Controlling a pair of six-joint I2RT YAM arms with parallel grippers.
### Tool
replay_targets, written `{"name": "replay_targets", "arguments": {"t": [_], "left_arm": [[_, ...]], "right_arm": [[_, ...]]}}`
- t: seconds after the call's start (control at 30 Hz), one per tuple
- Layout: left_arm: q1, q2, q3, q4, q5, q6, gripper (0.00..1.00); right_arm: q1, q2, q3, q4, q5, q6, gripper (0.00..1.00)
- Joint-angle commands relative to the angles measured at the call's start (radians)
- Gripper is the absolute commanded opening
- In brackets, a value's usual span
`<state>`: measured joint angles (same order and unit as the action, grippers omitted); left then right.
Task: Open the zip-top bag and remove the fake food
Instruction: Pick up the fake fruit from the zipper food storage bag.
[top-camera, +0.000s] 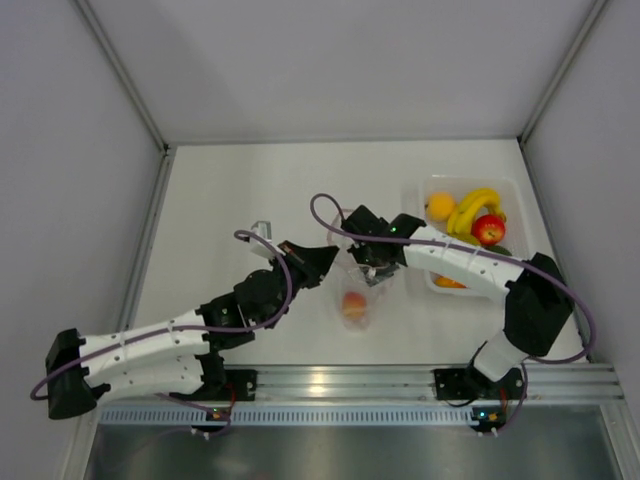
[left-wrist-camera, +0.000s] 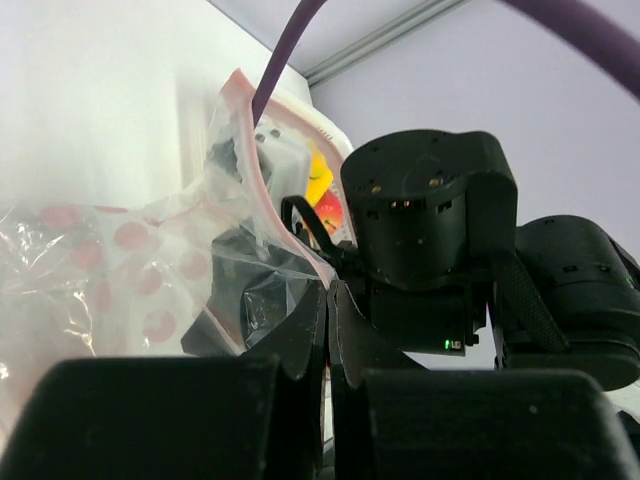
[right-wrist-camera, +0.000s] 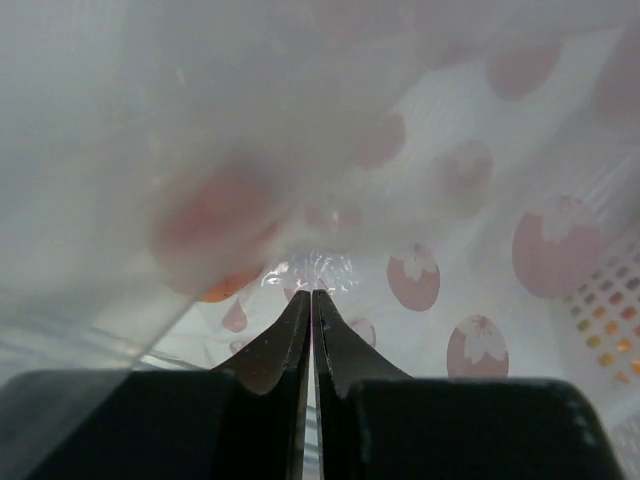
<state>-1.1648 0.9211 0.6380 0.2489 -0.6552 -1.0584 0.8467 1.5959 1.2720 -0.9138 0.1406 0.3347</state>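
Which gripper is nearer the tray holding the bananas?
Right. The right gripper reaches into the zip-top bag just left of the tray; the left gripper holds its rim, farther away.

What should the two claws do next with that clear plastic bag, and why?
Probably keep the left on the rim while the right opens and grasps the fruit. The left claw is shut on the clear crinkly plastic zip-top bag, the right claw is in it, and a peach-coloured plastic fruit lies inside; grasping it would let the right claw lift it out.
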Motion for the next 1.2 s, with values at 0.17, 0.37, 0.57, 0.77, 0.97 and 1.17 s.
{"name": "replay_targets", "arguments": {"t": [0.17, 0.37, 0.57, 0.77, 0.97, 1.17], "left_arm": [[0.005, -0.064, -0.069, -0.019, 0.039, -0.009, 0.0], [0.004, -0.087, -0.119, -0.019, 0.042, -0.031, 0.0], [0.002, -0.149, -0.164, -0.022, 0.02, -0.017, 0.0], [0.002, -0.186, -0.179, -0.028, 0.006, -0.003, 0.0], [0.002, -0.194, -0.176, -0.057, -0.024, 0.0, 0.0], [0.002, -0.199, -0.187, -0.063, -0.044, -0.006, 0.0]], "right_arm": [[0.07, -0.099, -0.146, 0.174, -0.01, 0.107, 0.12], [0.118, -0.16, -0.243, 0.353, -0.025, 0.224, 0.13], [0.163, -0.111, -0.221, 0.377, -0.035, 0.274, 0.31], [0.219, -0.031, -0.178, 0.363, -0.001, 0.287, 0.34], [0.259, -0.013, -0.166, 0.351, -0.002, 0.274, 0.34], [0.281, 0.009, -0.167, 0.374, -0.047, 0.27, 0.38]]}}
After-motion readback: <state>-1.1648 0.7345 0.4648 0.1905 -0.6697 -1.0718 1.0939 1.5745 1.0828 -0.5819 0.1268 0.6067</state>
